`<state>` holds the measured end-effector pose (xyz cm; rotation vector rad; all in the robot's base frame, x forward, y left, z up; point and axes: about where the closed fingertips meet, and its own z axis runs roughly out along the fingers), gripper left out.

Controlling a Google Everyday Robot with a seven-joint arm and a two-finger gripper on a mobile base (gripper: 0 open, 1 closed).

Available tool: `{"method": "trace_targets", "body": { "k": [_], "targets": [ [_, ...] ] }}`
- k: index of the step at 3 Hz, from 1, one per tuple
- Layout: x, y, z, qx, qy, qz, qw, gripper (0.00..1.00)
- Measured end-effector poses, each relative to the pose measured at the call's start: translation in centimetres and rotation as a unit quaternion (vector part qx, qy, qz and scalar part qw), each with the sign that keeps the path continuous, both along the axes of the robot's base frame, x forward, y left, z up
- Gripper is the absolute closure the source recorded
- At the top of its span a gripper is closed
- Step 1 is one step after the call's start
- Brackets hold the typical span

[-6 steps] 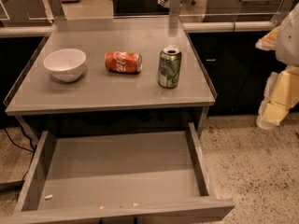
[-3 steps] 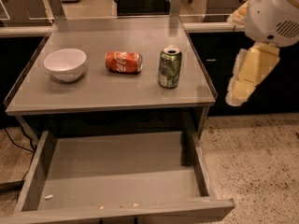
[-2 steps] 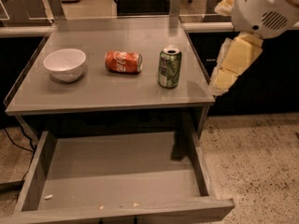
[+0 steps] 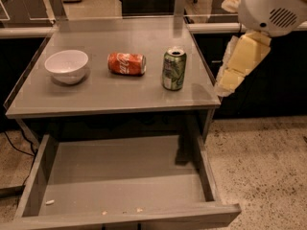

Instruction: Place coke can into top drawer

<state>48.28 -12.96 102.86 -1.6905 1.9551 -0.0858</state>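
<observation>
The coke can (image 4: 127, 63) lies on its side on the grey table top (image 4: 120, 92), between a bowl and a green can. The top drawer (image 4: 120, 174) is pulled out below the table top and holds only a few small crumbs near its front. My gripper (image 4: 226, 86) hangs from the white arm head (image 4: 271, 6) at the upper right. It points down-left just off the table's right edge, to the right of the green can. It holds nothing that I can see and is well apart from the coke can.
A white bowl (image 4: 67, 65) sits at the table's left. A green can with a silver top (image 4: 173, 69) stands upright right of the coke can. Dark cabinets line the back and right. Speckled floor (image 4: 259, 166) lies to the right of the drawer.
My arm has come up from low on the right and moved left, so the gripper now hangs beside the table's right edge. The cans, bowl and drawer have not moved.
</observation>
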Motion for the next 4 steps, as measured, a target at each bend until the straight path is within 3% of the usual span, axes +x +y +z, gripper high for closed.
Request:
{"method": "trace_targets", "body": {
  "k": [1,2,3,4],
  "targets": [
    [2.5,3.5,-0.9,-0.004,0.002,0.031,0.9995,0.00],
    [7.4,10.6,-5.3,0.008,0.015,0.079,0.9967,0.00],
    [7.4,10.6,-5.3,0.008,0.015,0.079,0.9967,0.00],
    [8.9,11.0,-5.6,-0.009,0.010,0.081,0.9966,0.00]
  ]
}}
